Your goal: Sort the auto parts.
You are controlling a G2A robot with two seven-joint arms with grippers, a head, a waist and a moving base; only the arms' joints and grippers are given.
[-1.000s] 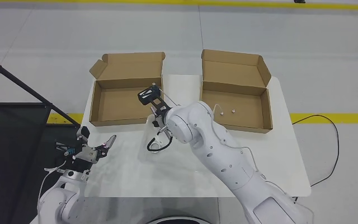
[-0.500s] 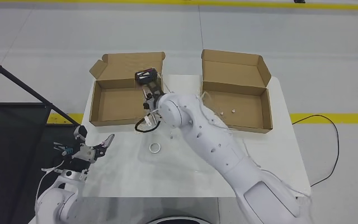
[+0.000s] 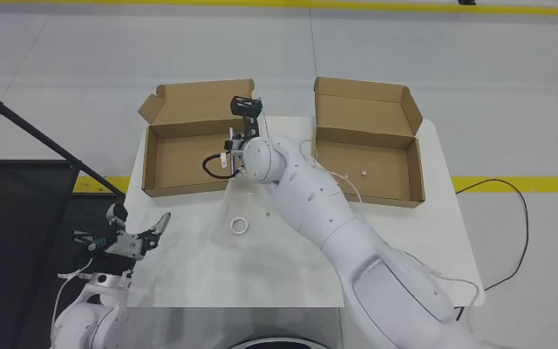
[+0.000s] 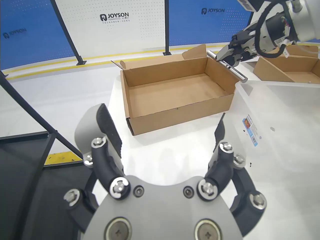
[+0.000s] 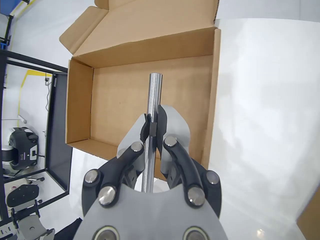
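The right gripper point(image 5: 152, 123) is clamped tight on a polished steel cylindrical rod point(image 5: 155, 93), held in the air over the right end of the open brown cardboard box point(image 5: 140, 51) on the left of the white table point(image 3: 418, 253). The left gripper point(image 4: 162, 122) hangs empty, jaws spread wide, at the table's front left corner. A small white ring point(image 3: 239, 228) lies in a clear plastic bin in front of that box, and a second open cardboard box point(image 3: 366, 109) stands to the right.

Wrist-side end of steel rod point(image 5: 155, 93) lost behind body of right end effector point(image 5: 152, 123), right-hand box point(image 4: 272, 73) cut off by picture edge, pale specks point(image 3: 363, 172) on its floor too small to identify.
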